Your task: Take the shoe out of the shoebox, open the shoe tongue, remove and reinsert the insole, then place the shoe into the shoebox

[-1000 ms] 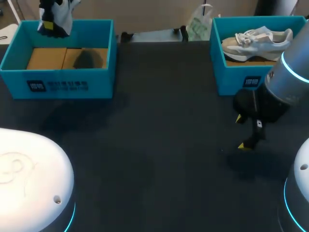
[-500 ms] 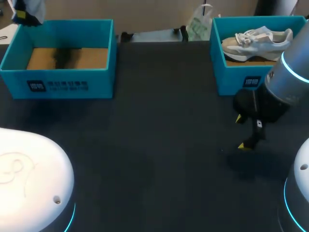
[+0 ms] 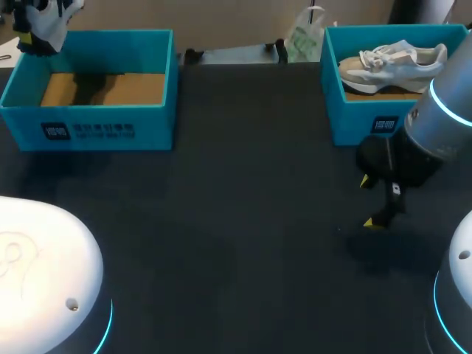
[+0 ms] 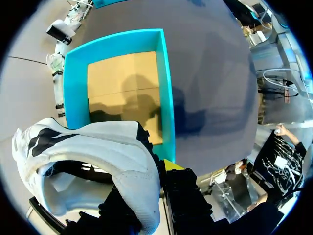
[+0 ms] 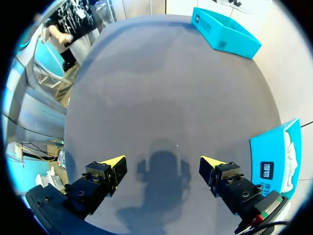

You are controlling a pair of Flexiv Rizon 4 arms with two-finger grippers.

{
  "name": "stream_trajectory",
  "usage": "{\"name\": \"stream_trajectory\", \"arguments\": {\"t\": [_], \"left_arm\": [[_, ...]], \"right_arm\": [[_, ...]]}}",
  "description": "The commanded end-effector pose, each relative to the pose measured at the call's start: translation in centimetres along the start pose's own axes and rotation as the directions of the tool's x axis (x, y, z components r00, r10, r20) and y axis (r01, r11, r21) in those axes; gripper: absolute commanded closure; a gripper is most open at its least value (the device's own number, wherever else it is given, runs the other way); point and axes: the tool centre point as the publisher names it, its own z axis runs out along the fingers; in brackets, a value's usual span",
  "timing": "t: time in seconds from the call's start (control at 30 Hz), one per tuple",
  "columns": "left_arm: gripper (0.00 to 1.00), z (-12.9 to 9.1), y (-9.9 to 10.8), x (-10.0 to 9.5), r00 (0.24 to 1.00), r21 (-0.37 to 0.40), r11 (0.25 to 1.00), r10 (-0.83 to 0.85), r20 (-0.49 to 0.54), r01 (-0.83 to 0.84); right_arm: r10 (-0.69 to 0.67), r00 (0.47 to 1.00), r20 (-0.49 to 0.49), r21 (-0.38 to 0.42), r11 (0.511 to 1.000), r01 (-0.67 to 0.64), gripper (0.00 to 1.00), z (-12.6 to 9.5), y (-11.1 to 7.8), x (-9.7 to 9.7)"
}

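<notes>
Shoe (image 3: 53, 18) moved left, largely hiding left hand (image 4: 157, 178)

Matt dark table (image 3: 243, 221), teal cardboard shoebox (image 3: 110, 127), smooth white leather-look shoe (image 4: 107, 147); glossy left arm shell (image 3: 44, 258)

The white shoe (image 3: 44, 21), black-marked, hangs above the far left corner of the open teal shoebox (image 3: 103, 127) (brown cardboard floor). A second, pale shoe (image 3: 402, 57) lies on its sole inside the right-hand shoebox (image 3: 352, 122).
</notes>
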Motion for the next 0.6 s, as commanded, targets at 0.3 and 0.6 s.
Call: {"name": "stream_trajectory", "arguments": {"t": [0.3, 0.6], "left_arm": [[1.00, 1.3, 2.1, 0.2, 0.938, 0.018, 0.938, 0.345, 0.036, -0.346], [1.00, 1.0, 3.0, 0.0, 0.914, 0.045, 0.913, 0.404, 0.042, -0.405]], "right_arm": [[0.000, 1.000, 0.002, 0.001, 1.000, 0.000, 0.00, 0.1, 0.0, 0.1], [0.000, 1.000, 0.002, 0.001, 1.000, 0.000, 0.00, 0.1, 0.0, 0.1]]}}
